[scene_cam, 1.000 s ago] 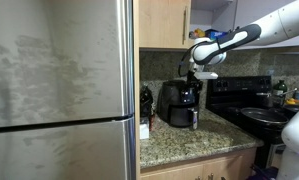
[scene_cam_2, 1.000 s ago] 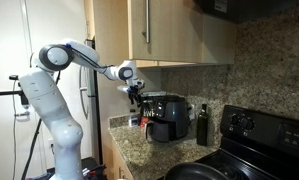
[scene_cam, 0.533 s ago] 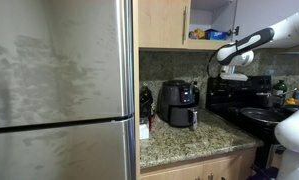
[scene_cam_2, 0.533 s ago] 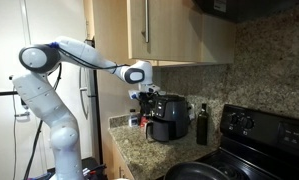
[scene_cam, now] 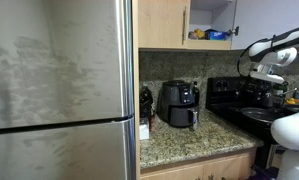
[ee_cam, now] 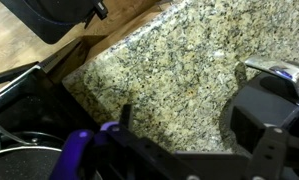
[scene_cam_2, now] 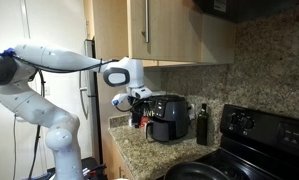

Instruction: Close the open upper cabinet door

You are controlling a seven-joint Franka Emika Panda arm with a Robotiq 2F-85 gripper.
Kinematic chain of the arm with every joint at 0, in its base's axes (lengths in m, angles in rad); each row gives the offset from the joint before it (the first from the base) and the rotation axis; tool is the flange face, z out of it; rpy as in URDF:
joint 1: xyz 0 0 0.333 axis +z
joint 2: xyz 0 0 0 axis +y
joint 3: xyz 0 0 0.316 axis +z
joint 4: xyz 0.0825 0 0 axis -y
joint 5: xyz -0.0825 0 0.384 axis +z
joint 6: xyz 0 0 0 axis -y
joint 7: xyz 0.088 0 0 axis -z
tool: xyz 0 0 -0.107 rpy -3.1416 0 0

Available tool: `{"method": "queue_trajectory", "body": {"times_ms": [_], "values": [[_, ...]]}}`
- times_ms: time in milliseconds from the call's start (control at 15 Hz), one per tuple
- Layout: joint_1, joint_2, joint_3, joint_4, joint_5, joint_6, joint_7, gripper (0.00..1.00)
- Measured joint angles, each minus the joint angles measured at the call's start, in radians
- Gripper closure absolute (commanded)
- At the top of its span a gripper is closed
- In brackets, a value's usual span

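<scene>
In an exterior view the upper cabinet stands open, with items on its shelf. Its door shows there as a light panel right of the opening. In an exterior view a light wood door panel carries a slim vertical metal handle. My gripper hangs well below and beside the open cabinet, above counter height; it also shows beside the air fryer. In the wrist view my gripper is open and empty over the granite counter.
A black air fryer stands on the counter, with a dark bottle beside it. A black stove with a pan is by the counter's end. A big stainless fridge fills one side. A matching closed wood door adjoins the opening.
My arm has swung away from the air fryer toward the stove side and slightly lower. The gripper stays open and empty. The cabinet stands open as before.
</scene>
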Motion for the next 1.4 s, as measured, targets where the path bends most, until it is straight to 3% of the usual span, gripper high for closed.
{"method": "queue_trajectory", "body": {"times_ms": [333, 733, 1133, 1400], "values": [[-0.022, 0.021, 0.007, -0.009, -0.019, 0.005, 0.072, 0.00], [-0.168, 0.181, -0.013, -0.010, -0.073, 0.015, 0.207, 0.00], [-0.295, 0.258, -0.140, 0.005, -0.063, 0.014, 0.245, 0.00], [-0.345, 0.349, -0.224, 0.072, 0.023, 0.015, 0.246, 0.00]]}}
